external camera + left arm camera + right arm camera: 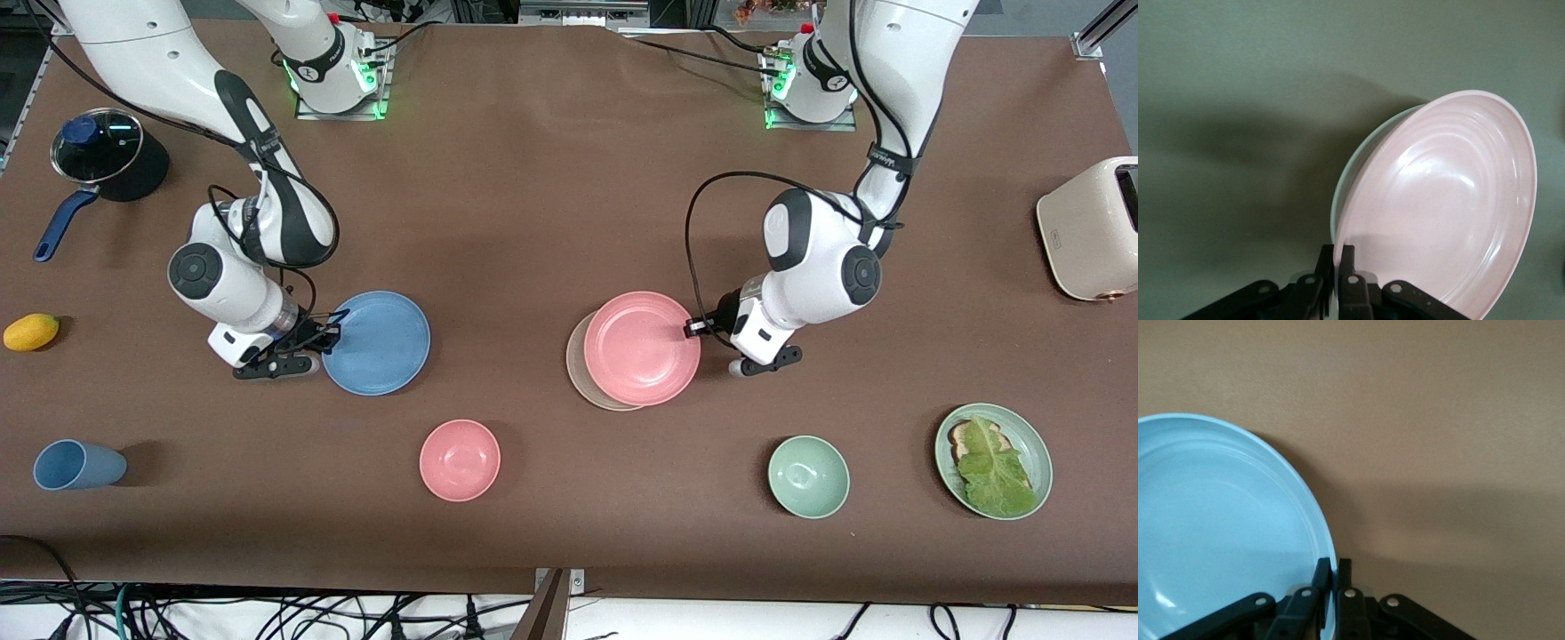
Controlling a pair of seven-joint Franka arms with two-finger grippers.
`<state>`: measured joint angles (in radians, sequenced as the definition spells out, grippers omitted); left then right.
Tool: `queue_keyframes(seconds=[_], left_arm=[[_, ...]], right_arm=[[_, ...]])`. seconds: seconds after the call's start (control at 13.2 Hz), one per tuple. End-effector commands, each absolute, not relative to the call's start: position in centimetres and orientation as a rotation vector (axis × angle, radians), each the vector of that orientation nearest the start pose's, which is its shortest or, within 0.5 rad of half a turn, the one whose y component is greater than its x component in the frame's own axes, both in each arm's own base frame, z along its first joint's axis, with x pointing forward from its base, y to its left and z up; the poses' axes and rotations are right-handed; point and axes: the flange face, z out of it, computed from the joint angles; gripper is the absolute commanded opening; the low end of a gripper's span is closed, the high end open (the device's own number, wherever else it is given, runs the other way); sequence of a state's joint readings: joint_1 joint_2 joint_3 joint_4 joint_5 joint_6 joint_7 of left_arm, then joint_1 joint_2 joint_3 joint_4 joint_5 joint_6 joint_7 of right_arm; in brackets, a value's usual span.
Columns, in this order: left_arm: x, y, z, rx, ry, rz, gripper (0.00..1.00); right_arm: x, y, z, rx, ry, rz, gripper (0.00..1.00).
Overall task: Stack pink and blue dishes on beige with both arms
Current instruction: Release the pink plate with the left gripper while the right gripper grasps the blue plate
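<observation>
Brown table (551,196): left gripper (696,327) clamped on pink plate (642,348) rim at 3 o'clock, over beige plate (578,369); right gripper (336,322) clamped on blue plate (378,342) rim at 9 o'clock.

Even, bright overhead light, sharp front view
Soft shadows fall on the bench (551,196) beside each arm; glare streaks the pink plate (1445,213); wrist views slightly soft, colour-shifted

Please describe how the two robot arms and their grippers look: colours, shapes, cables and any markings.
Both arms are glossy white, built of rounded segments with round dark grey joint caps. The right arm has a wide black panel on its forearm; the left arm wears a black strap with white lettering. Black cables loop along each. The right gripper and left gripper are black, with thin linkage fingers. Green lights glow at both bases.
</observation>
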<state>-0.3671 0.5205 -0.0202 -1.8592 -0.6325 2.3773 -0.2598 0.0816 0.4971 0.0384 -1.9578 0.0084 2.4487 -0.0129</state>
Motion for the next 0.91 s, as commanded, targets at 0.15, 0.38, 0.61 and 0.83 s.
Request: queue_keyframes(seconds=[0.15, 0.38, 0.61, 0.83], left_arm=[[60.7, -28.3, 22.8, -3.495, -0.705, 0.220, 0.00], [60.7, -28.4, 22.3, -3.489, -0.691, 0.221, 0.00], [60.0, -28.1, 21.9, -3.483, -0.655, 0.236, 0.00], [58.3, -28.0, 21.7, -3.468, -0.631, 0.272, 0.00]], right_arm=[[64.5, 7.5, 29.3, -3.101, -0.244, 0.059, 0.00], [65.6, 8.0, 33.8, -3.099, -0.254, 0.094, 0.00], [66.3, 11.2, 36.5, -3.093, -0.286, 0.082, 0.00], [66.1, 13.7, 36.8, -3.099, -0.238, 0.073, 0.00]])
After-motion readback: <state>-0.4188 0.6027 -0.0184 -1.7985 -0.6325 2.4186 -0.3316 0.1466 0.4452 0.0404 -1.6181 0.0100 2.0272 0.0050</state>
